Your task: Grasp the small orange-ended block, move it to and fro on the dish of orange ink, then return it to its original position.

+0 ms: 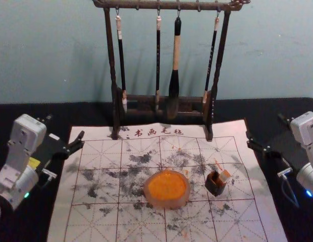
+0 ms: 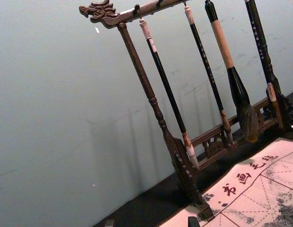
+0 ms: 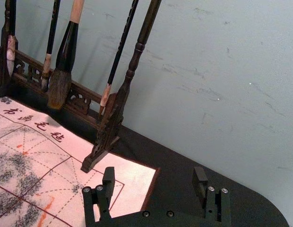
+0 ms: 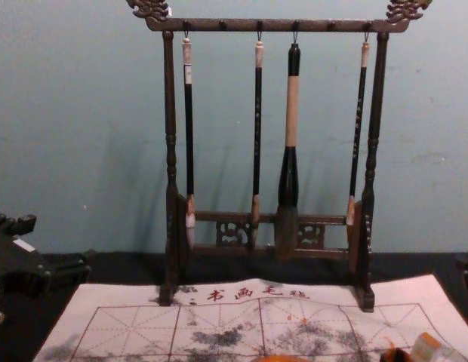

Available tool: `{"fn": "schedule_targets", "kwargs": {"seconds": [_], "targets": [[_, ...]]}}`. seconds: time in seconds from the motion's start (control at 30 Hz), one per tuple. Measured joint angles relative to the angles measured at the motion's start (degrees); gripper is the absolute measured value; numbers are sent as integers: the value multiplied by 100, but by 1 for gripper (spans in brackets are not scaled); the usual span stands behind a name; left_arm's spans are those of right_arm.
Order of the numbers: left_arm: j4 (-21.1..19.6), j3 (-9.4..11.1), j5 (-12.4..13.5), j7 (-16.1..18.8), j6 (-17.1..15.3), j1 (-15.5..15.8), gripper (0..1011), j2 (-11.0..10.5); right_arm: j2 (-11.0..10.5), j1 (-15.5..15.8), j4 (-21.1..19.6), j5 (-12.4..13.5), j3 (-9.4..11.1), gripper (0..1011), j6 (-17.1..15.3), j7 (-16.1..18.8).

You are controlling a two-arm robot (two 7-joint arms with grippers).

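The left tool (image 1: 65,126) and right tool (image 1: 265,126) stand empty at opposite sides of the mat (image 1: 59,227), jaws wide apart. The block (image 1: 224,176) sits tilted in the dark holder (image 1: 215,187), right of the ink dish (image 1: 167,203).

Pale block (image 1: 224,176) tilts at dark box (image 1: 215,186) near round orange ink dish (image 1: 167,203)

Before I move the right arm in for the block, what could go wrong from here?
Block sits tilted at the small dark container; the right gripper may catch both and tip the container.
Orange ink spreads nearly to the dish's rim; a hard stroke could push some onto the mat.
Brushes hang loose behind; a wide swing might knock them.
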State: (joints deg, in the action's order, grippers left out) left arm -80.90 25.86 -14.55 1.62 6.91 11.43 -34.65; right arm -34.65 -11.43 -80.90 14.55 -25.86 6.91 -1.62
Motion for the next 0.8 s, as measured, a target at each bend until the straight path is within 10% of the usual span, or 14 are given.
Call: {"fn": "schedule_targets", "kwargs": {"seconds": [0.33,0.8], "targets": [[0,0,0,0,0,0,1010,0,-24,73,-50,18,53,1002,24,76],[1,0,0,0,0,0,1010,0,-594,1218,-1009,580,491,1002,74,728]]}}
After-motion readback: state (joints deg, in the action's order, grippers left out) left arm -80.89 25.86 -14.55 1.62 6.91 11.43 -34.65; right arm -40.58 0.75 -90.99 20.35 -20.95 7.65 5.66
